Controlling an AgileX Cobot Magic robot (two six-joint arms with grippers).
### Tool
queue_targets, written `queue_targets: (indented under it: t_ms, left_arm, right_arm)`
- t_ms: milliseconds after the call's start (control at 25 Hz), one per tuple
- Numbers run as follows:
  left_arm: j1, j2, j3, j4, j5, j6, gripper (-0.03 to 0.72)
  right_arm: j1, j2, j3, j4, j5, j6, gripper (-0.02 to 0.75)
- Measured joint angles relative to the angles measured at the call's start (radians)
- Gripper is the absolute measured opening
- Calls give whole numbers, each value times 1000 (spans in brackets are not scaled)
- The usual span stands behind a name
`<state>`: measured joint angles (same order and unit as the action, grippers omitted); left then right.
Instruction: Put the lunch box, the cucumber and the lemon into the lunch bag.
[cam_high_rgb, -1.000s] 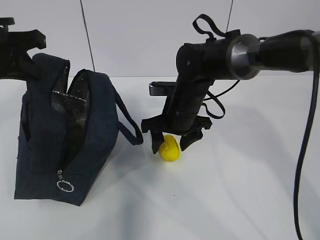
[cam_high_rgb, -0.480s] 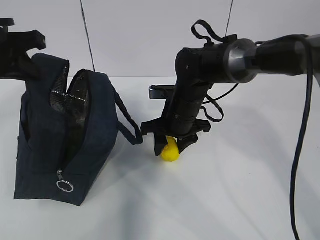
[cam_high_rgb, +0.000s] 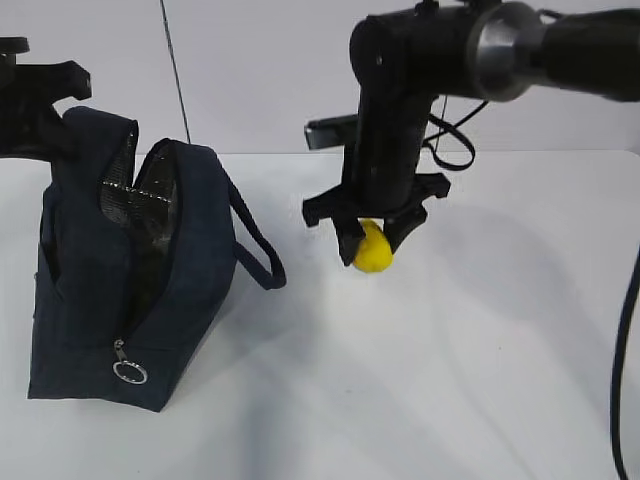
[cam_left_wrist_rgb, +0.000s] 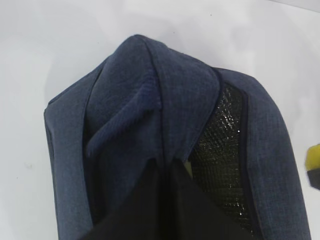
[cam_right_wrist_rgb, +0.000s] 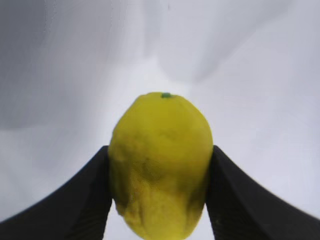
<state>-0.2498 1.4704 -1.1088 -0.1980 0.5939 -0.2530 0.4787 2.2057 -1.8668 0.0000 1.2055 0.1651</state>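
So you had one lemon (cam_high_rgb: 373, 250) and one lunch bag (cam_high_rgb: 130, 290) in view, with the bag standing unzipped on the left of the table (cam_high_rgb: 480, 380). Your right gripper (cam_high_rgb: 372, 245) pinched the lemon between its fingers, and where a second earlier it sat on the table, it was now lifted clear. Your left gripper (cam_left_wrist_rgb: 165, 210) was pressed together on the bag's fabric.
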Motion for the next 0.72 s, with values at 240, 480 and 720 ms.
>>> queue_targets:
  t_ms: [240, 480, 720]
  left_arm:
    - [0, 0, 0, 2, 0, 0, -6]
    - [0, 0, 0, 4, 0, 0, -6]
    - [0, 0, 0, 4, 0, 0, -6]
  right_arm:
    - [0, -117, -68, 82, 14, -5, 415]
    - [0, -166, -96, 413, 25, -126, 414]
    - [32, -159, -96, 658, -78, -286, 414]
